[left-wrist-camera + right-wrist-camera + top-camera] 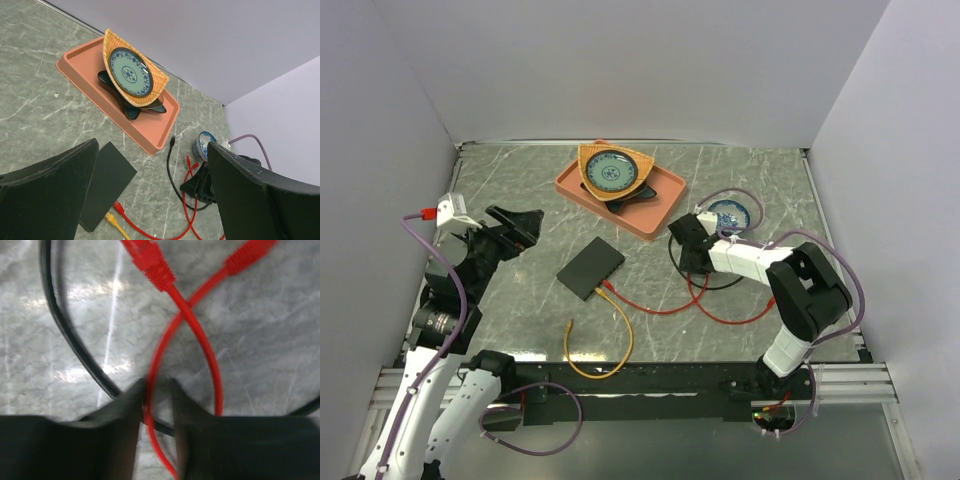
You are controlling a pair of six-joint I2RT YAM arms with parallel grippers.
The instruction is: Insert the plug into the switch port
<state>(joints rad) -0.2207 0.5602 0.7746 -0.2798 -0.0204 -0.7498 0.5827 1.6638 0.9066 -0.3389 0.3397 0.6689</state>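
Black box (591, 267) lying flat mid-surface (740, 170), with its port row (604, 282) on the near right edge, met there by a red cable (202, 340) and a yellow cable (623, 335). Right claw (157, 387) down low, closing around the red cable. Red plug (150, 260) loose just ahead. Left claw (525, 228) raised at left, released, fingers wide apart.

Grey-green marbled tabletop (520, 175) with pale veins, plain lavender-white walls (620, 70) on three sides.
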